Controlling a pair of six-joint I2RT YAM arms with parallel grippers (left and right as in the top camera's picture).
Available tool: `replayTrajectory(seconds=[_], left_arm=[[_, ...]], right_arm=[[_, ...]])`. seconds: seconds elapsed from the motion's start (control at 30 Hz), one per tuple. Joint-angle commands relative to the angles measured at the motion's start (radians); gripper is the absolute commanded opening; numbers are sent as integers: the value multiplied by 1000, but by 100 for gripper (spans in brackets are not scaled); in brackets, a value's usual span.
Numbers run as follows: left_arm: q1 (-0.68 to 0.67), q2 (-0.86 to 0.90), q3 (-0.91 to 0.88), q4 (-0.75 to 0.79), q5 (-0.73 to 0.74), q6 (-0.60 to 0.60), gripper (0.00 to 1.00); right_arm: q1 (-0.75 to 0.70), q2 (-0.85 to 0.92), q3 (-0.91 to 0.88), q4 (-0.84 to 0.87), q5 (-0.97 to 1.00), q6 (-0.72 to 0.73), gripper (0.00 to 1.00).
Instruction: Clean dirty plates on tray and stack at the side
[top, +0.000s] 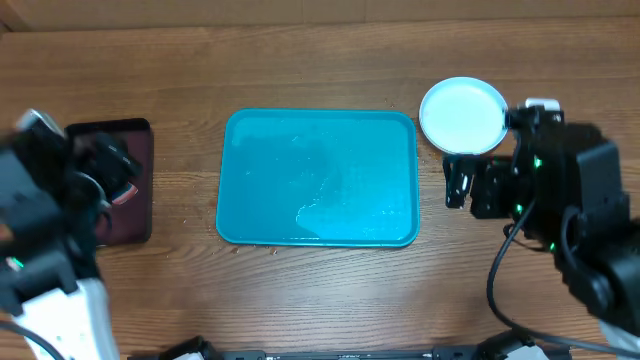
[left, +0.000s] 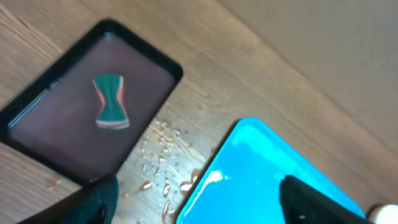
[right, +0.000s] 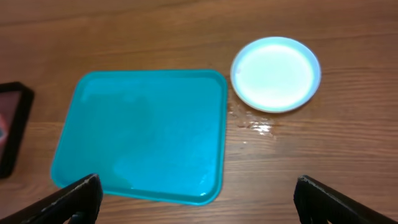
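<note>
The left gripper (left: 199, 196) stands wide open. Its dark fingers (left: 93, 202) sit in the two lower corners of the left wrist view, with nothing between them but wet wood and a corner of the tray (left: 267, 168). The right gripper (right: 198, 190) is open even wider and holds nothing. Its fingers (right: 74, 199) are in the lower corners of its own view, the left one over the tray's lower left corner.

The tray lies in the middle of the table (top: 300, 60), its floor wet, with a film pooling toward the lower right in the overhead view. One plate (right: 275, 73), white with a pale bluish rim, sits on the wood just off the tray's upper right corner, close to it but apart. I cannot tell whether others lie under it.

Brown wood grain shows in every view.

The left wrist view best shows the sponge (left: 110, 101), green with pink ends and pinched at the waist, lying in the dark tray (left: 56, 140) at upper left. It also shows drops (left: 161, 155) scattered on the wood between the two trays. In the overhead view the left arm (top: 50, 200) covers much of the dark tray. The right wrist view shows a wet patch (right: 255, 124) on the table just below and left of the plate; overhead, the right arm (top: 560, 190) crowds that spot. The same view catches only a sliver of the dark tray at its left edge.
</note>
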Motion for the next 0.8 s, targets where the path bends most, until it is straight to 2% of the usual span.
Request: replayTrajectory(seconds=[0.0, 0.23, 0.77], left_arm=[[-6, -90, -164, 71, -23, -94, 100], [-6, -77, -287, 122, -23, -291, 100], [-6, 167, -296, 122, -23, -297, 100]], right_arm=[[5, -37, -100, 43, 53, 0, 100], [5, -8, -121, 45, 53, 0, 100], [5, -4, -121, 96, 140, -4, 100]])
